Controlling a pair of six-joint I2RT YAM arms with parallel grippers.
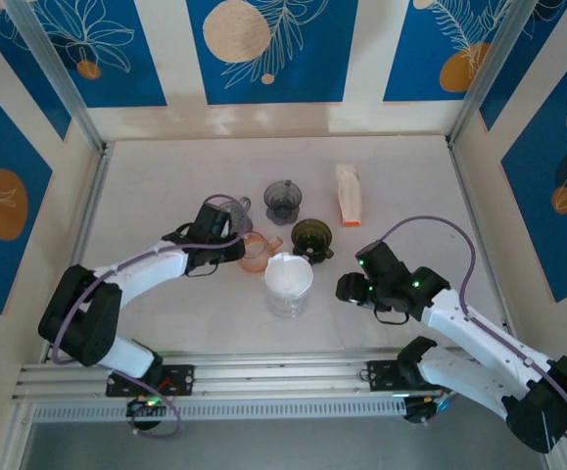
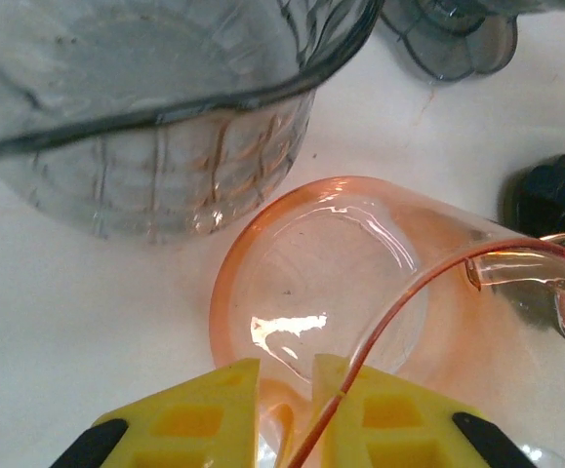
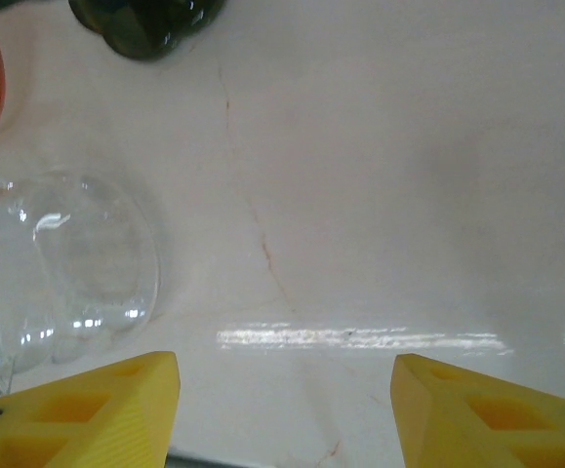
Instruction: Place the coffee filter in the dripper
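Observation:
A translucent orange mug stands on the table left of centre. My left gripper (image 1: pixel 238 247) reaches it from the left. In the left wrist view its yellow fingers (image 2: pixel 204 414) stand almost together, with a piece of the orange mug (image 2: pixel 321 283) pinched in the narrow gap of the left gripper (image 2: pixel 287 395). A white coffee filter (image 1: pixel 289 277) sits as a cone inside a clear dripper (image 1: pixel 290 299) at the centre front. My right gripper (image 1: pixel 348 289) hangs open just right of it, and the right gripper (image 3: pixel 284 409) has only bare table between its fingers.
A grey ribbed glass jug stands right behind the orange mug. A grey dripper (image 1: pixel 283 201) and a dark olive dripper (image 1: pixel 312 238) stand further back. A white filter pack (image 1: pixel 348 193) lies at the back right. The clear dripper's glass base (image 3: pixel 87 263) shows at the left of the right wrist view.

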